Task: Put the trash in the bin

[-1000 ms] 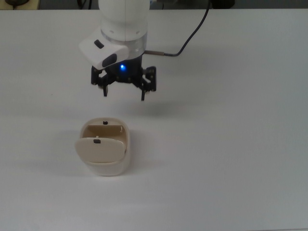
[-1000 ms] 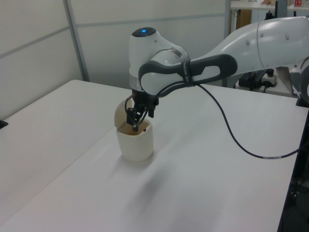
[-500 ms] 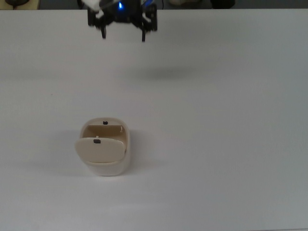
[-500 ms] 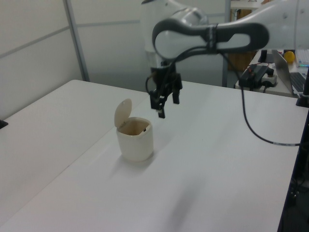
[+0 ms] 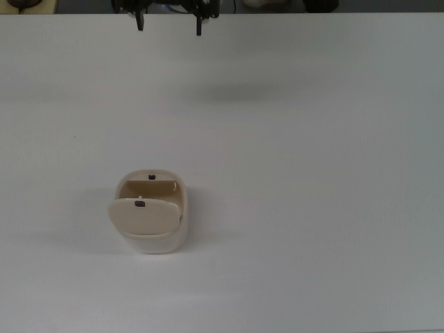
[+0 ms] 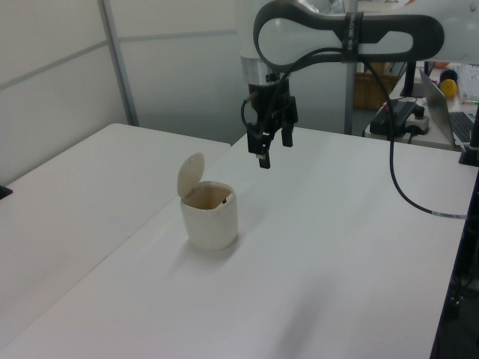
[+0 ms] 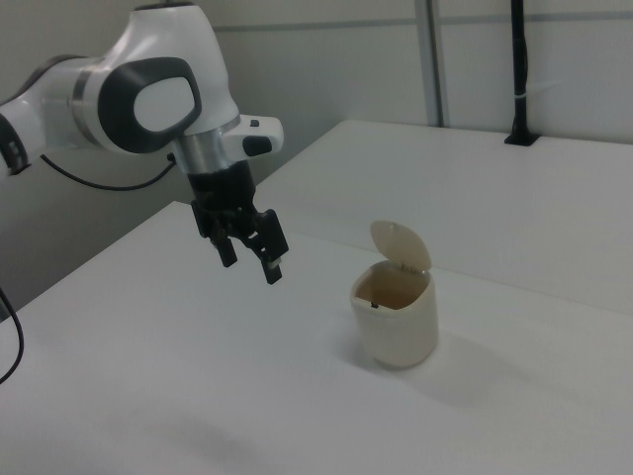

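The beige bin (image 5: 154,234) stands on the white table with its flap lid (image 5: 142,216) swung up, and its mouth is uncovered. In the left view the bin (image 6: 210,221) is left of centre, in the right view the bin (image 7: 397,323) is right of centre. My gripper (image 6: 274,148) hangs open and empty in the air, well above the table and beyond the bin. In the top view my gripper (image 5: 168,26) shows only as two dark fingertips at the upper edge. The right view has my gripper (image 7: 249,265) left of the bin. The trash is not in view.
A black cable (image 6: 397,191) hangs from the arm over the left view's right side. Behind that table edge sits a desk with a laptop (image 6: 453,112) and other items. A dark post (image 7: 518,74) stands at the far table edge in the right view.
My gripper has risen from above the table beside the bin and drawn away toward the top view's upper edge, still open. The bin has not moved.
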